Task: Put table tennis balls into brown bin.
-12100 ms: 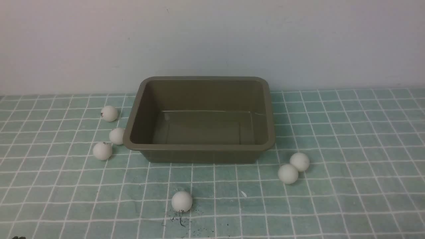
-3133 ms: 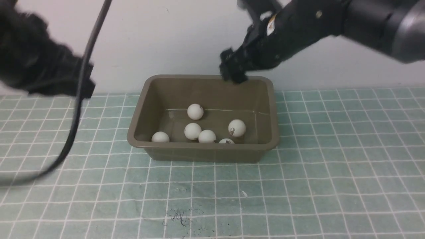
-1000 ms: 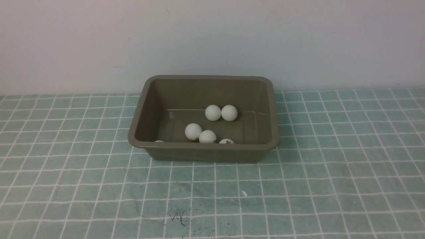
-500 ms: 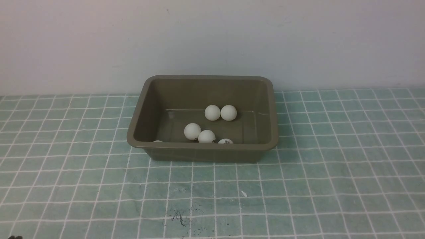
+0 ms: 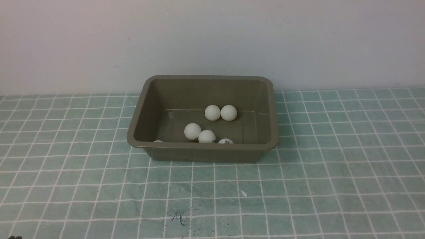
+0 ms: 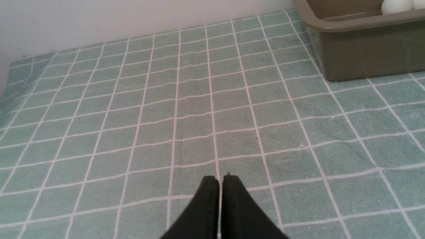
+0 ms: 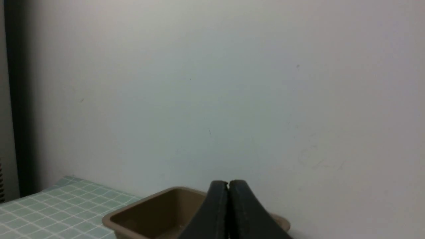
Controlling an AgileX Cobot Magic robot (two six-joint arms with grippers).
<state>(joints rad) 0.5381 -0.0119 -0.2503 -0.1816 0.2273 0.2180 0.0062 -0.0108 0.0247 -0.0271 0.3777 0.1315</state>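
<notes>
The brown bin (image 5: 142,99) stands at the back middle of the table. Several white table tennis balls lie inside it: a touching pair (image 5: 212,112) toward the far wall, two more (image 5: 192,131) nearer the front, and two (image 5: 225,141) half hidden behind the near rim. Neither arm shows in the front view. My left gripper (image 6: 220,179) is shut and empty over bare cloth, with the bin's corner (image 6: 352,25) and a ball (image 6: 396,5) far from it. My right gripper (image 7: 228,182) is shut and empty, raised toward the wall, with the bin (image 7: 156,212) beyond its tips.
A green checked cloth (image 5: 332,166) covers the table up to a plain pale wall (image 5: 212,39). A dark scuff mark (image 5: 179,219) lies on the cloth near the front. A dark vertical edge (image 7: 18,99) stands beside the wall in the right wrist view.
Neither the bin nor the balls have visibly moved in the last second. About three seconds ago both arms were over the table; they have since left the front view, and two balls rolled together by the far wall.
</notes>
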